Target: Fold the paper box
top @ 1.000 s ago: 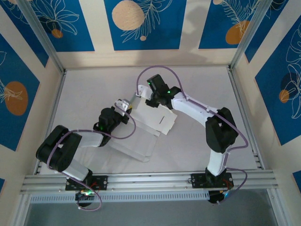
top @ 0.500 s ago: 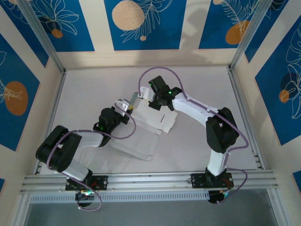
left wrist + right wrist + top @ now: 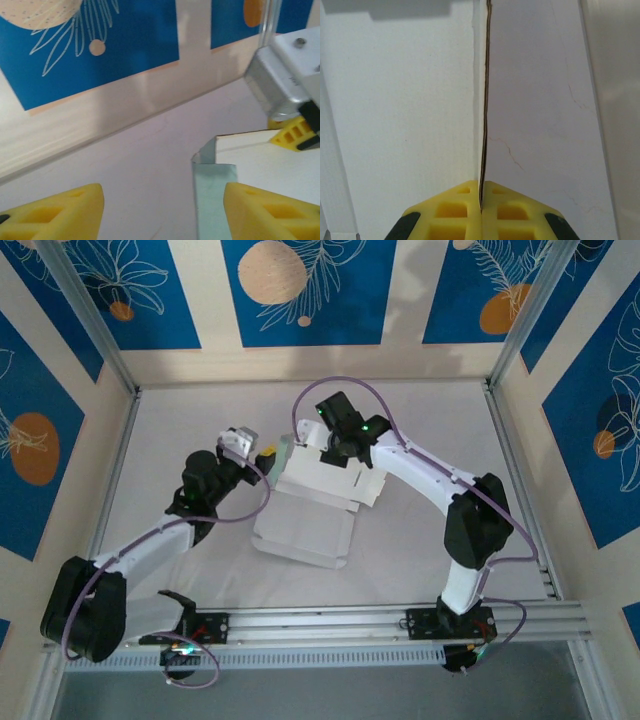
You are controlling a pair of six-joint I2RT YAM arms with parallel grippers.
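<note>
Paper box [image 3: 305,525] lies mid-table, one far flap raised.
Blue-patterned walls [image 3: 300,290] ring the white table [image 3: 430,430]. At the box's far edge the right gripper [image 3: 481,192] is pressed together on a thin upright card edge. The left gripper [image 3: 162,200] stands spread, with nothing between its fingers.

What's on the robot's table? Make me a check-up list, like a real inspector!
Surface: white table, smooth.
Job's things: box, pale card with flaps, lying mid-table.
Clutter: nothing seen.
Grippers: left gripper open and empty beside the box; right gripper shut on a box edge.
Cables: purple cables, hanging in loose loops.
Surroundings: blue-and-cream walls with leaf prints; metal frame.
</note>
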